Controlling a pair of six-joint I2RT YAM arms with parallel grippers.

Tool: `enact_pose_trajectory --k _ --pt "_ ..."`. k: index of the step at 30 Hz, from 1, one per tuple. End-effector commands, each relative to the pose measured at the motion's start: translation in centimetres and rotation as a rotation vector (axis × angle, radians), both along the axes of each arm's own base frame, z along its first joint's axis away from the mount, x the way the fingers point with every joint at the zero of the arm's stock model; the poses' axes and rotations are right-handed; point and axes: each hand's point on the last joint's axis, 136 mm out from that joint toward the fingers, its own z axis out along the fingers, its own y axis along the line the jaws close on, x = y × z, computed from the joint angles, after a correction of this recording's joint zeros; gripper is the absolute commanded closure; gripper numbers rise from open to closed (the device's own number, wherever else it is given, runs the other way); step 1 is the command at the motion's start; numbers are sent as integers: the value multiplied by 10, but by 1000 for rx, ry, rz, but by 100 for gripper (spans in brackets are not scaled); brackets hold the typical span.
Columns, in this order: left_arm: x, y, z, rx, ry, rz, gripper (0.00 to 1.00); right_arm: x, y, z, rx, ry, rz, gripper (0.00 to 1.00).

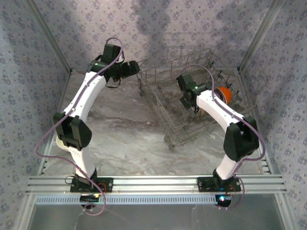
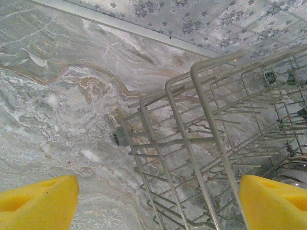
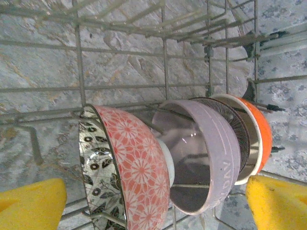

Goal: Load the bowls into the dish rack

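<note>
Patterned cloth walls close in a marble-look table (image 1: pixel 124 139), and the dish rack (image 1: pixel 163 112) sits skewed on its far right part, one corner pointing at the arms. Inside it, four of the bowls stand on edge in a tight row between the tines: the pink bowl (image 3: pixel 139 163), the lavender bowl (image 3: pixel 216 153), a white bowl (image 3: pixel 240 129) with a dark patterned inside, and the orange bowl (image 3: pixel 261 134) against the rack wall. They look close enough to touch, so a knock to one would likely pass down the row. A pale rounded shape (image 1: pixel 59 142) on the table beside the left arm's elbow may be the fifth bowl; too much is hidden to be sure. The right tool (image 3: pixel 153 206) hangs over the row with its yellow pads (image 3: pixel 31 206) spread wide and nothing between them; if it pulls off at a slant, a pad could clip a rim and tip a bowl out of its slot. The left tool (image 2: pixel 153 206), likewise open and empty, hovers over the rack's far-left corner; a low sweep there could snag the wire and drag the whole rack, jolting the bowls.
</note>
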Motion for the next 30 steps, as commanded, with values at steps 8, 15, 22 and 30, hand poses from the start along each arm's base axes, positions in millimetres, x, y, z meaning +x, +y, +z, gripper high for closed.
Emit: enact_pose_trajectory --k 8,15,22,30 --pt "-5 38 11 63 36 114 13 51 35 83 320 -113 60 3" --pt "-38 106 -9 134 173 308 12 92 103 131 486 -133 231 4" --pt "-126 190 -62 169 407 566 12 101 140 131 655 -81 308 4" --pt "-231 255 -99 131 560 831 11 100 162 118 736 -21 362 6"
